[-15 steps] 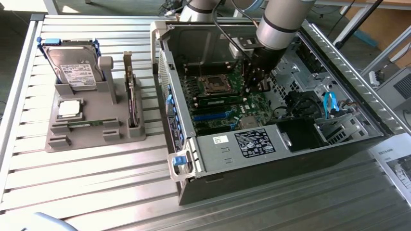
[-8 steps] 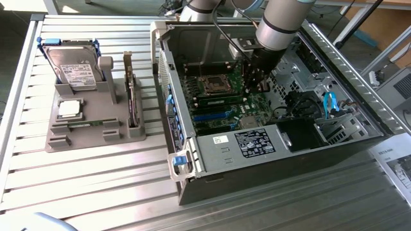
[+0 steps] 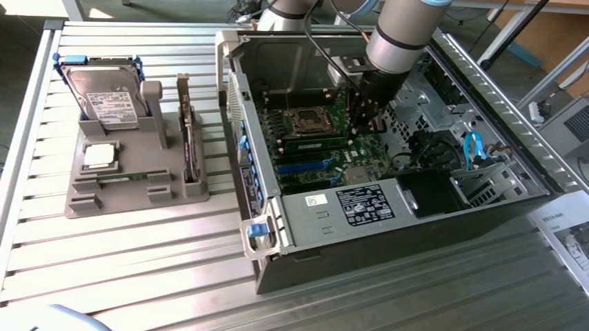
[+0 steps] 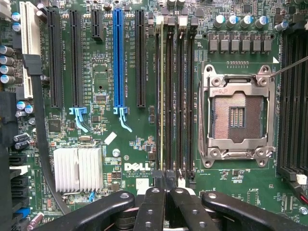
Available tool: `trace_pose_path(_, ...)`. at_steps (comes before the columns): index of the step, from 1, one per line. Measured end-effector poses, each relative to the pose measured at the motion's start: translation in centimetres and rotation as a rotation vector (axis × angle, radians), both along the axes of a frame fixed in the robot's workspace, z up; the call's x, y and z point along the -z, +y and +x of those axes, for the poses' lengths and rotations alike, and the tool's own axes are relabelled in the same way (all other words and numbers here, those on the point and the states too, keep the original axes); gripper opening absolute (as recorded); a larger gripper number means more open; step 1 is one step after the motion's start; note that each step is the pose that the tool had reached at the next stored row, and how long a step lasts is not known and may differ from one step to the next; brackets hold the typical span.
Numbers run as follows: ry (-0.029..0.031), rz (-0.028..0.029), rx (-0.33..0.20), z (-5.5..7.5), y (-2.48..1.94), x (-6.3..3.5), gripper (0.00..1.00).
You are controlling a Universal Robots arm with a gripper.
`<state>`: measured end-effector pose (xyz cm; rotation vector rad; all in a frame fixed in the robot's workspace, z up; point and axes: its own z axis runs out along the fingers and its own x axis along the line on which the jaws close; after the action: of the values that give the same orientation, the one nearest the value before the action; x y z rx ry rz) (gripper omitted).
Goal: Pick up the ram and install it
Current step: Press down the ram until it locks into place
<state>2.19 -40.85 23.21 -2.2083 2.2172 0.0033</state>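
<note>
One arm: silver-grey jointed robot arm (image 3: 401,34) reaches down into the open black computer case (image 3: 387,262); its upper part is cut off at the frame edge
Claw: black two-fingered gripper (image 4: 166,182), fingers pressed together with no gap at the tips; in the exterior view it is dark against the case and hard to make out
Ram: long thin green circuit-board stick (image 4: 160,96), seen edge-on as a pale line in one of four black memory slots (image 4: 180,96) beside the silver processor socket (image 4: 237,118); its chips are hidden at this angle
Claw and ram: the tips sit at one end of the stick; touching or just above cannot be told
Motherboard: green board (image 4: 120,144); a blue slot (image 4: 119,57) and a white finned heat sink (image 4: 77,168) lie across the memory slots from the socket
Holder: grey plastic stand (image 3: 138,196) on the slatted metal table (image 3: 138,276), at the exterior view's left, well apart from the claw
On the holder: boxy silver hard drive with a white label (image 3: 109,96), upright; a thin upright expansion card (image 3: 189,138), edge-on, detail unclear
</note>
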Motion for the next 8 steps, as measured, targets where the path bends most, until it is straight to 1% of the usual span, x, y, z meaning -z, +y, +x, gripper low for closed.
trace_pose_path(8, 0.0, 0.0001, 0.0, 0.07, 0.0, 0.05, 0.1)
